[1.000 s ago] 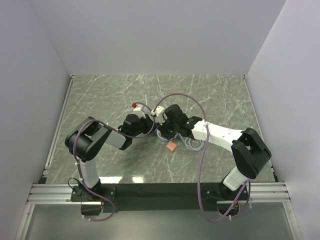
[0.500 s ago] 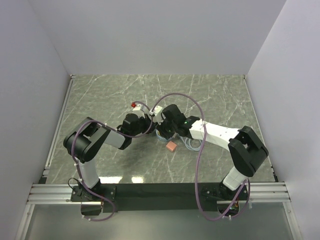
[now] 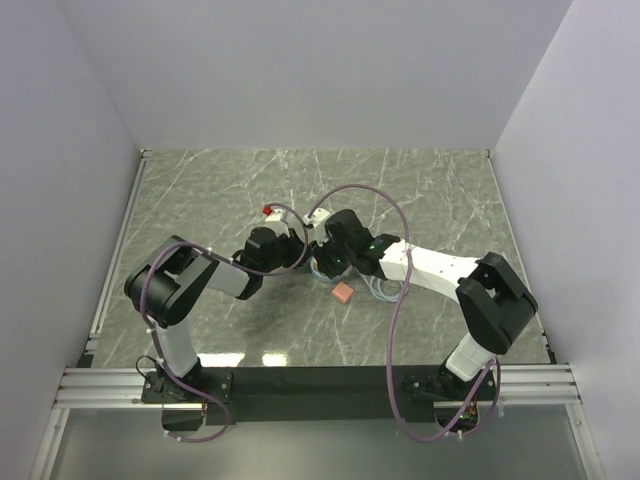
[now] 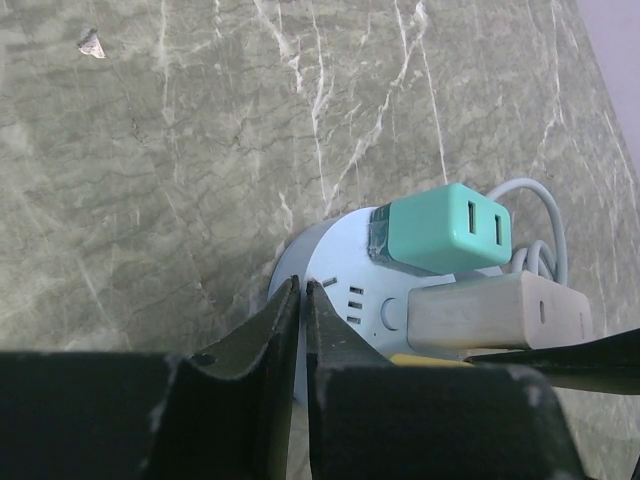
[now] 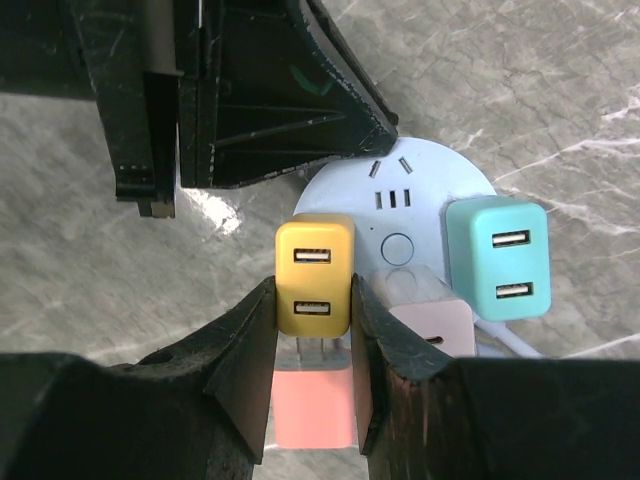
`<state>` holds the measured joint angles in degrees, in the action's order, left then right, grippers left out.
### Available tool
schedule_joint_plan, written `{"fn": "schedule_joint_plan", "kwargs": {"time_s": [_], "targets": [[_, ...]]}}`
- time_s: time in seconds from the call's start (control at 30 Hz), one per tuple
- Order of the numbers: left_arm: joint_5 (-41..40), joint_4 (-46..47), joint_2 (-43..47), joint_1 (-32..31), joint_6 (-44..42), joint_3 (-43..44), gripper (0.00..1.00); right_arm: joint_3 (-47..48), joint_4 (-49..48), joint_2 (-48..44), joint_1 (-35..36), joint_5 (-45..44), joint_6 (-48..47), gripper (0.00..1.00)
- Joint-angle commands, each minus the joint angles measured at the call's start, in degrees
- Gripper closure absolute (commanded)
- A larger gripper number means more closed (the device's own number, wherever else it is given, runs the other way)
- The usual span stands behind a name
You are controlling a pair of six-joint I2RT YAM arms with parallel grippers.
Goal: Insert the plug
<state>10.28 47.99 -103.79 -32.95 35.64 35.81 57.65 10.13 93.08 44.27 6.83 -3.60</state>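
Observation:
My right gripper [image 5: 312, 286] is shut on a yellow plug [image 5: 313, 270]. Its two prongs show beneath it, and it hangs over the near-left edge of a round white socket hub [image 5: 420, 170]. In the hub sit a teal plug [image 5: 497, 258] and a beige plug [image 5: 430, 315]. A pink plug [image 5: 313, 405] lies loose on the table under the yellow one. My left gripper [image 4: 302, 285] is shut, its tips resting against the rim of the hub [image 4: 340, 245], with nothing seen between them. From above, both grippers meet at the hub [image 3: 322, 268].
The hub's pale cable [image 4: 545, 230] coils on the marble table to the right of it. A small red part sits on the camera mount of my left wrist. White walls enclose the table on three sides. Purple cables loop over both arms.
The right arm has shifted slightly left toward the hub with the yellow plug. The left gripper has stayed at the hub's rim.

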Motion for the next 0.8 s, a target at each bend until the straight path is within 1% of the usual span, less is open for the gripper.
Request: {"fn": "schedule_joint_plan", "kwargs": {"time_s": [0.0,0.1,0.33,0.63,0.77], "targets": [[0.5,-1.6,2.3,-0.3,-1.6,-0.7,0.87,-2.5,1.6,3.8,1.7,4.1,6.6,1.00],[0.2,-2.0,2.6,-0.3,-2.0,-0.7,0.87,-2.6,1.7,4.9,2.7,3.0,7.0,1.00],[-0.6,-3.3,3.2,-0.3,-3.0,-0.4,0.88,-1.3,5.8,7.5,5.9,-0.7,7.2,1.00],[0.2,-3.3,2.8,-0.3,-3.2,-0.2,0.88,-1.5,8.2,9.5,7.1,-2.5,11.9,1.00],[0.4,-3.4,2.5,-0.2,-3.3,0.0,0.89,-3.8,7.4,9.5,7.2,-2.1,14.7,1.00]]}}
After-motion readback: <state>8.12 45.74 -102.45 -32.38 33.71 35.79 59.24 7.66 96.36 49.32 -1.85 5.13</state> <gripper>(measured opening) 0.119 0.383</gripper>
